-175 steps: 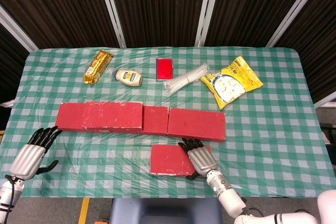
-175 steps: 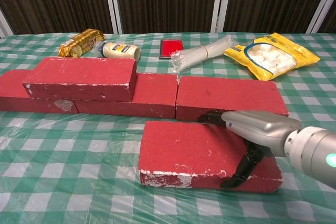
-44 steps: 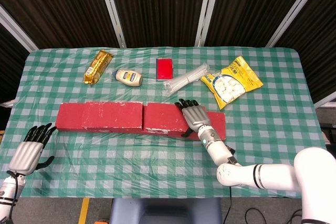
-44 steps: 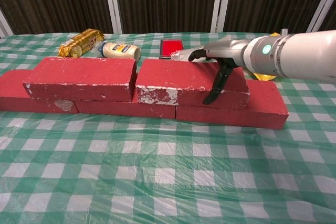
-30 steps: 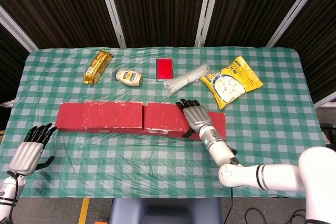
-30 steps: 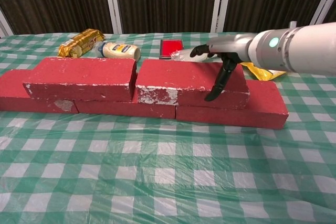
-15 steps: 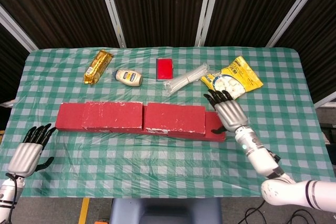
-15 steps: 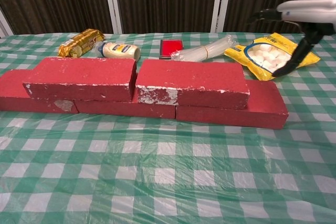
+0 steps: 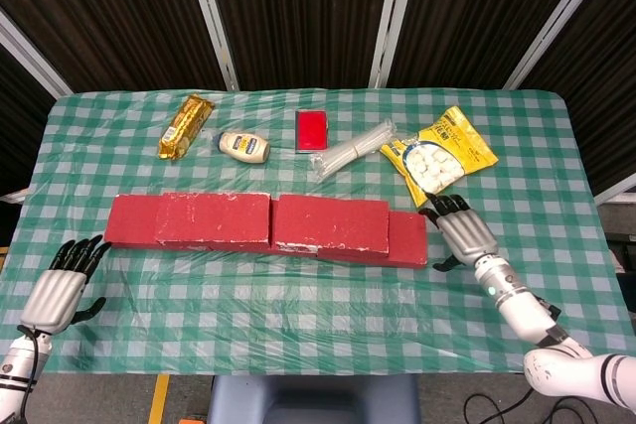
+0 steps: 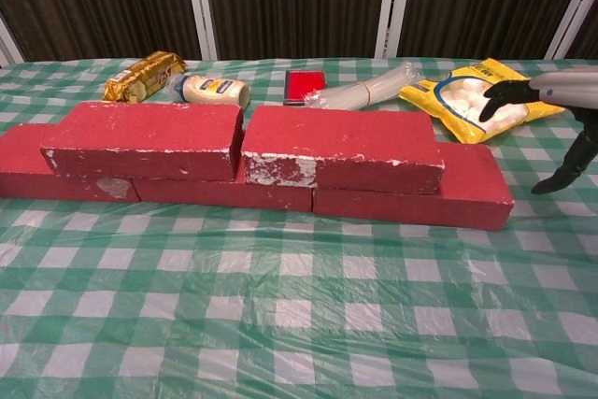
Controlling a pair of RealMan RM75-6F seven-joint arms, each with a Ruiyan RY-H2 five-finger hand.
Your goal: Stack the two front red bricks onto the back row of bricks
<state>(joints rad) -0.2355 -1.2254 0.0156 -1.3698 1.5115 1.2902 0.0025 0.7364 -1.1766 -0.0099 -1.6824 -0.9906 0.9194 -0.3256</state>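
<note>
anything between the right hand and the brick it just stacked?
Only the end of the brick under it. The right hand is open, off the right end of the brick row, and only bare tablecloth and the exposed end of the lower right brick lie between it and the right top brick. The marshmallow bag lies farther back.

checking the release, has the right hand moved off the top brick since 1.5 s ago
Yes. The right hand has pulled away to the right of the brick stack; it now hangs open beyond the stack's right end, just below the marshmallow bag, holding nothing.
</note>
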